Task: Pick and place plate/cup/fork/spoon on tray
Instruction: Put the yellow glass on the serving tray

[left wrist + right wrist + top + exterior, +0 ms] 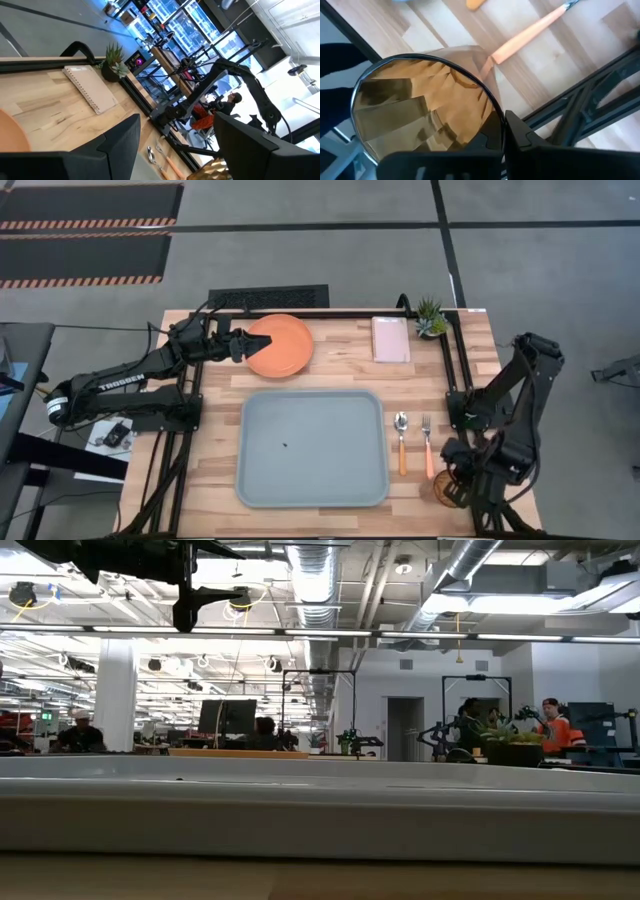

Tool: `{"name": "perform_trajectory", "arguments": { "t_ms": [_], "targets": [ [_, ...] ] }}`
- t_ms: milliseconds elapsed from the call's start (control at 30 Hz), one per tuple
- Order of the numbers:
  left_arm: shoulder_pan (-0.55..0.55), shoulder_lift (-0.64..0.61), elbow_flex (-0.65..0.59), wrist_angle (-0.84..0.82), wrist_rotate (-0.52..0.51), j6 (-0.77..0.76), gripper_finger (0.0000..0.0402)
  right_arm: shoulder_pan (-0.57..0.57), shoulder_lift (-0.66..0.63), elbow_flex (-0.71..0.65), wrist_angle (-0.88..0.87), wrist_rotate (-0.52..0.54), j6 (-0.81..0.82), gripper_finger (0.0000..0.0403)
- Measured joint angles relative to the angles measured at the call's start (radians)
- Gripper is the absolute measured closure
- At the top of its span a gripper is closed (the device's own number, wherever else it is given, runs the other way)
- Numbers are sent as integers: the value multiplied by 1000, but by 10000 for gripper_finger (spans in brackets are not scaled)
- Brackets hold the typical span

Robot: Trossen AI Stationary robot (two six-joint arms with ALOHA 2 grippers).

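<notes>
The orange plate (285, 346) lies flat at the table's far side. My left gripper (258, 342) is open above its left edge; in the left wrist view (175, 145) only a sliver of the plate (10, 137) shows. The pale grey-blue tray (312, 393) lies in the middle. The spoon (401, 442) and the fork (428, 445) lie side by side to its right. My right gripper (452, 485) is at the amber cup (425, 110) near the table's near right corner, shut on it. My right gripper has one finger (517, 132) inside the cup's wall just below the rim (495, 115), and the other finger outside it. The fingers come from above, pointing nearly straight down. Whether the cup's base is on the table is hidden by the cup itself.
A pale pink pad (390, 338) and a small potted plant (431, 318) stand at the far right. The fork's handle (530, 32) lies close beside the cup. The tray's rim (320, 810) fills the low view. People sit in the room behind.
</notes>
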Motion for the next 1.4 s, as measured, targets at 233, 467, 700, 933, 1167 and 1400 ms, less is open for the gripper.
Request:
{"name": "perform_trajectory", "arguments": {
  "t_ms": [233,467,700,933,1167,1400],
  "targets": [
    [0,0,0,2,27,-16,161,-81,-88,0,-15,23,-91,398],
    [0,0,0,3,43,-48,162,-221,-170,0,-35,31,-235,399],
    [0,0,0,66,54,-79,162,-390,-217,29,-50,52,-392,396],
    [0,0,1,112,53,-86,162,-598,-204,100,-66,148,-608,394],
    [0,36,88,8,9,-37,162,-833,-133,112,-42,266,-725,394],
    [-5,141,267,-161,-88,32,162,-1009,-26,112,167,378,-911,393]
  ]
}}
